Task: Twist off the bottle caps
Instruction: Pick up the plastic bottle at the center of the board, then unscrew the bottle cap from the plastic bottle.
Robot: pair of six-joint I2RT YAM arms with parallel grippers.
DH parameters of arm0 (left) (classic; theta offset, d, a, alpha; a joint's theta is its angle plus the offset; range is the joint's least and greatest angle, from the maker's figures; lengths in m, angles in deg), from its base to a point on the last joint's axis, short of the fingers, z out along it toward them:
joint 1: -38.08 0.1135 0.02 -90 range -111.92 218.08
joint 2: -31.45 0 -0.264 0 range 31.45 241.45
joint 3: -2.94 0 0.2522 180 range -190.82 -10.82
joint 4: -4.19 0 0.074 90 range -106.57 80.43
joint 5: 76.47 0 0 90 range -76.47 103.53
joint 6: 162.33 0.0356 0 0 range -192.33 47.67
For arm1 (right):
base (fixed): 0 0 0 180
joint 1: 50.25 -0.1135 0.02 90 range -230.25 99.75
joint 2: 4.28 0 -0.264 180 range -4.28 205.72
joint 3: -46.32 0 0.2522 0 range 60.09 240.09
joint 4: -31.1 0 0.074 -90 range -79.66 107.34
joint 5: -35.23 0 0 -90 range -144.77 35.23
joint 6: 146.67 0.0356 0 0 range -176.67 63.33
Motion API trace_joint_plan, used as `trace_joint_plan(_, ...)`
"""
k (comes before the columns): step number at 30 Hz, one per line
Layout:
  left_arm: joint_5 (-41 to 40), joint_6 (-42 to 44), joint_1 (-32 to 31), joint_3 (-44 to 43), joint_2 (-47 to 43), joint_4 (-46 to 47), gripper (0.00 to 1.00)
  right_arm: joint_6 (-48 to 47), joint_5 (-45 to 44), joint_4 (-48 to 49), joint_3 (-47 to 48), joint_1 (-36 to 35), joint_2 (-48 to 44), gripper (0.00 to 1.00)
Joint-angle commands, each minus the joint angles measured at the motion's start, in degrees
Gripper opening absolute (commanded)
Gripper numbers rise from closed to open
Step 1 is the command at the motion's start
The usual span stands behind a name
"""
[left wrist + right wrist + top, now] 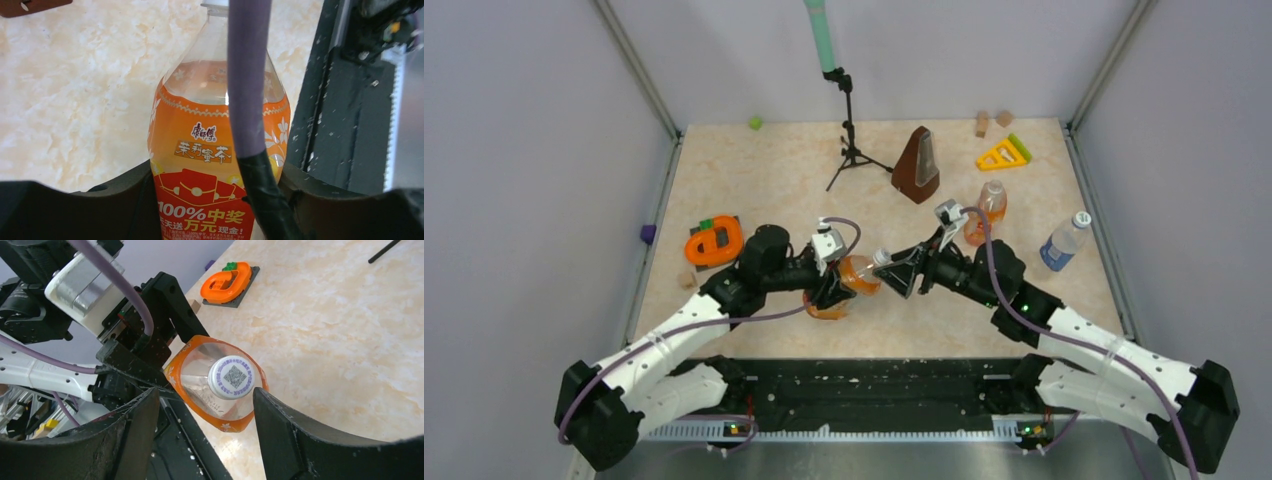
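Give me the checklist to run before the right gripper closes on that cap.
1. Hold: left gripper clamped on the orange bottle: ok.
2. Seat: white cap on the bottle's neck: ok.
3. Position: white cap between the fingers of the right gripper: ok, though nearer one finger.
4. Grip: right gripper closed on the white cap: not ok, jaws open.
5. Thread already loosened: cannot tell.

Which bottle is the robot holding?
The orange-labelled bottle in the middle, gripped by the left hand. The other orange bottle and the blue-label one sit on the table untouched.
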Motion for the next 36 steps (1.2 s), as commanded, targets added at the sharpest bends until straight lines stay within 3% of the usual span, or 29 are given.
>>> trace_joint_plan(1,-12.08,10.14,-3.77,-2.35,-1.88,-5.02,0.00,1.57,-1.45,-4.70,0.94,0.83,-2.82,0.67)
trace_joint_plan(8,-29.45,17.93,-13.05,-2.86,-3.62,-7.22,0.00,4.90,1.57,-6.56,-0.07,3.00,-5.53,0.60)
trace_joint_plan(13,-36.73,20.71,-17.44,-0.70,-5.58,-3.93,0.00,7.10,5.29,-6.98,0.00,4.28,-4.37,0.55)
trace_joint_plan(22,-45.29,23.17,-19.79,0.81,-6.66,-2.12,0.00,8.26,8.42,-7.68,-1.09,4.32,-4.97,0.54)
trace_joint_plan(36,-51.08,22.27,-20.57,-1.56,-4.33,-5.29,0.00,8.43,9.05,-8.23,-2.08,4.32,-3.63,0.52)
